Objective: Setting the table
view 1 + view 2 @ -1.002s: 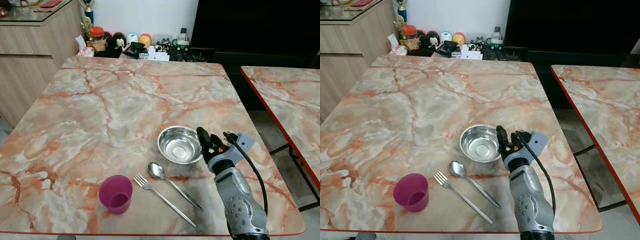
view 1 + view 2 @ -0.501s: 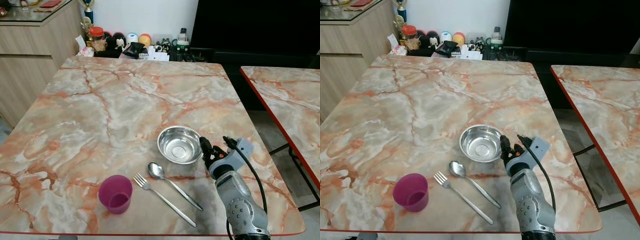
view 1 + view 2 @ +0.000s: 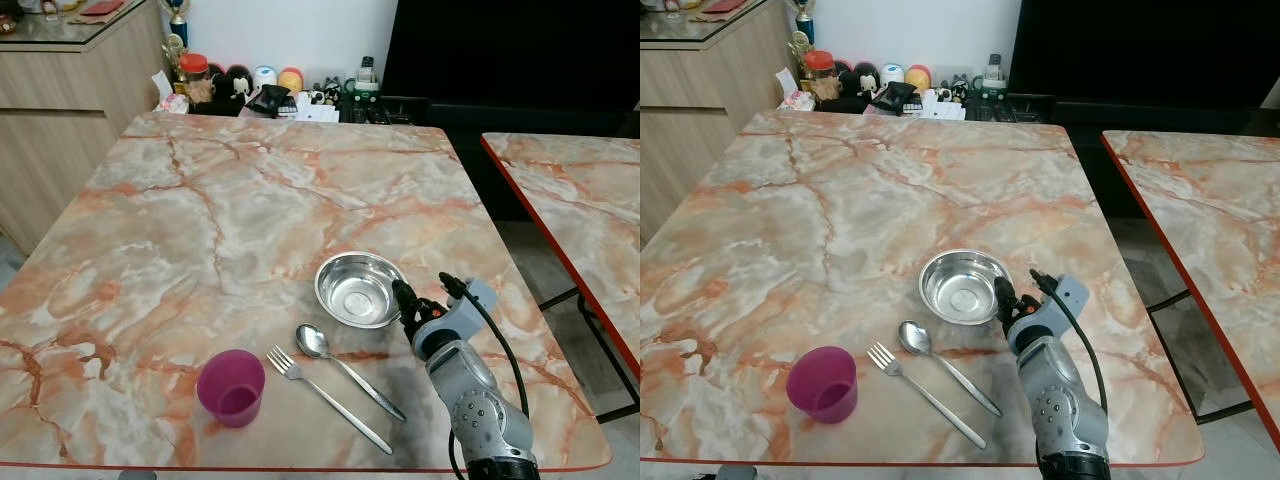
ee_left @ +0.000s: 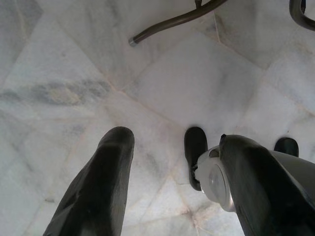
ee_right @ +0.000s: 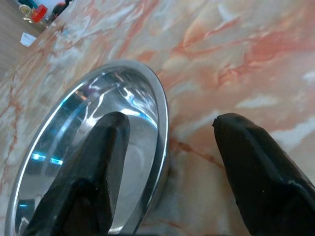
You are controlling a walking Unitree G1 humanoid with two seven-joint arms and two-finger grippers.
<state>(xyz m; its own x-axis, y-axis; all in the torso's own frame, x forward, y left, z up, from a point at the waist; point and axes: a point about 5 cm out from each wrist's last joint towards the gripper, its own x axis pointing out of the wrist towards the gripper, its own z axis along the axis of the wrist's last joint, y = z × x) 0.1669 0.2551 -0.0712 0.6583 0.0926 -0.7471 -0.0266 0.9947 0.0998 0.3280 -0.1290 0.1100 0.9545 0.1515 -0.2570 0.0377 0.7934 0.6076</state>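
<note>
A steel bowl (image 3: 358, 288) sits on the marble table (image 3: 220, 220) near its front right. In front of the bowl lie a spoon (image 3: 345, 365) and a fork (image 3: 325, 395), and a purple cup (image 3: 231, 387) stands to their left. My right gripper (image 3: 422, 290) is open at the bowl's right rim. In the right wrist view the right gripper (image 5: 170, 119) straddles the bowl (image 5: 74, 128) rim, one finger over the inside and one outside. My left gripper (image 4: 177, 140) hangs open over pale floor tiles.
A second marble table (image 3: 580, 200) stands to the right across a narrow gap. Jars and small items (image 3: 270, 90) crowd the far edge against the wall. A wooden cabinet (image 3: 60, 90) is at the far left.
My right gripper has dropped lower and edged left, from just beside the bowl to straddling its right rim. Bowl, cutlery and cup have not moved.
</note>
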